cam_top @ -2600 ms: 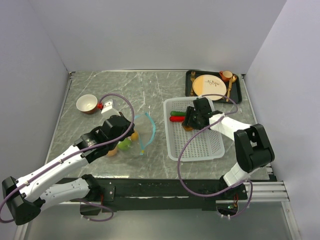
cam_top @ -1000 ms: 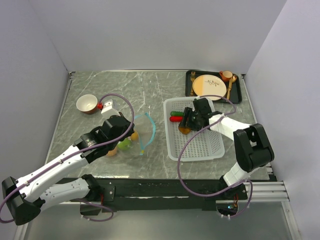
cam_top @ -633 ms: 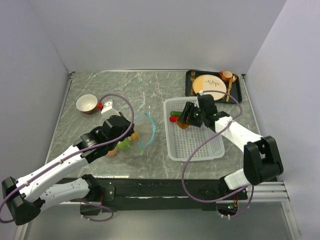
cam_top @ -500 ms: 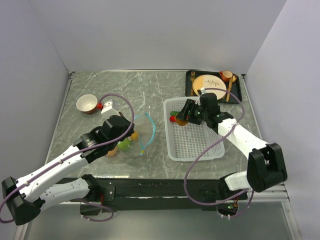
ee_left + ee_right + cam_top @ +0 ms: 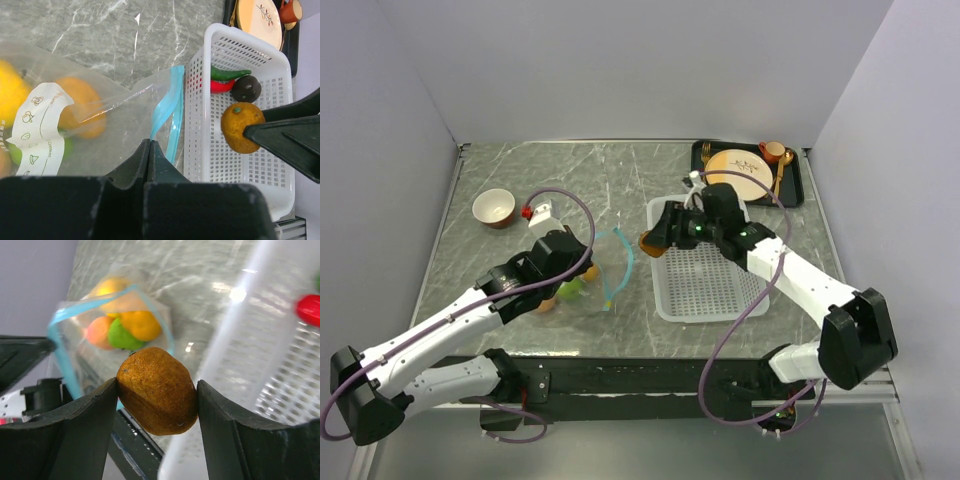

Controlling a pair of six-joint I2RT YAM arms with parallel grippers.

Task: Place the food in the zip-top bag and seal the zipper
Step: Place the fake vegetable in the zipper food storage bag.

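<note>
- Right gripper point(image 5: 158, 402): jaws clamped on a brown-orange fruit point(image 5: 242, 127), held in the air over the left rim of the basket point(image 5: 200, 150).
- Left gripper point(image 5: 150, 150): jaws together, pinching the film of the bag point(image 5: 100, 115) beside the zipper point(image 5: 165, 112), so the mouth stands open toward the basket.
- The step appears to be carrying this fruit to the bag. Next it needs lowering through the mouth, then a release.
- The bag lies left of the middle of the desk point(image 5: 620, 180), toward the near edge, with several rounds inside.
- Peppers point(image 5: 222, 82) and a dark round point(image 5: 246, 88) lie at the basket's far end, and the zipper is unsealed.
- Room is tight: bag and basket nearly touch, and the mouth is narrow.
</note>
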